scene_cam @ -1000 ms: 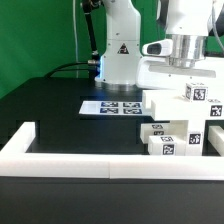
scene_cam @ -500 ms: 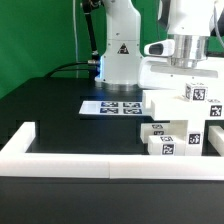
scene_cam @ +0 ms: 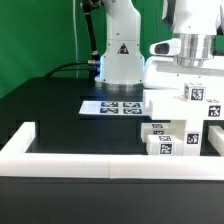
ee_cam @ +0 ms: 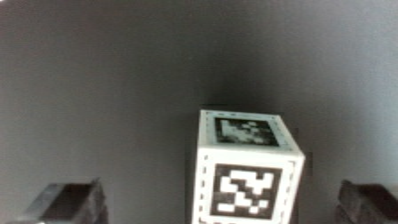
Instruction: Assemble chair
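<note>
The white chair parts (scene_cam: 178, 122) are clustered at the exterior view's right, and several faces carry black-and-white tags. One tagged block (scene_cam: 197, 95) sticks up at the top of the cluster. My gripper (scene_cam: 190, 72) is lowered behind it, its fingertips hidden behind the white parts. In the wrist view a white tagged post (ee_cam: 249, 165) stands between my two dark fingers (ee_cam: 71, 200), with a clear gap on each side. The gripper (ee_cam: 217, 205) is open and holds nothing.
The marker board (scene_cam: 112, 105) lies flat on the black table, left of the chair parts. A long low white barrier wall (scene_cam: 60, 160) runs along the front and turns up at the left. The robot's base (scene_cam: 120, 55) stands behind the marker board.
The arm has shifted a little toward the exterior view's right over the chair parts. The jaws stay open and the parts have shifted slightly to the left.
</note>
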Motion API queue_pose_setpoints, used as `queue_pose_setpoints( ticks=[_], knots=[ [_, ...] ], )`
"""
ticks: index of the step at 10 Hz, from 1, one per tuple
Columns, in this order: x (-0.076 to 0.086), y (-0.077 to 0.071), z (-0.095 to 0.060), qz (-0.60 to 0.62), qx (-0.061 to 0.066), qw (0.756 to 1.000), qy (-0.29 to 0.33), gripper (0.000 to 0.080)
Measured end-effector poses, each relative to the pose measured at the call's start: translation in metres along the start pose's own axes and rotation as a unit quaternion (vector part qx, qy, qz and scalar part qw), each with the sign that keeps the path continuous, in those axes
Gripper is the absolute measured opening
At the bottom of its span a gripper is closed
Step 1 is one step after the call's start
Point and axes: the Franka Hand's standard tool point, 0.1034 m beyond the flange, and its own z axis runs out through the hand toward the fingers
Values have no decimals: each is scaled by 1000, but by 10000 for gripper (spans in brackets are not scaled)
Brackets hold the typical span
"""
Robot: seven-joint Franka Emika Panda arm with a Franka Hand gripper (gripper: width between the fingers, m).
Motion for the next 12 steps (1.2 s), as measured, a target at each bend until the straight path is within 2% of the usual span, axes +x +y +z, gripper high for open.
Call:
queue_pose_setpoints(
  ticks=[4, 12],
  knots=[
    [-4, -2, 3, -1, -2, 1000, -1, 649],
    [-19, 1, 20, -13, -18, 1000, -13, 649]
  ],
)
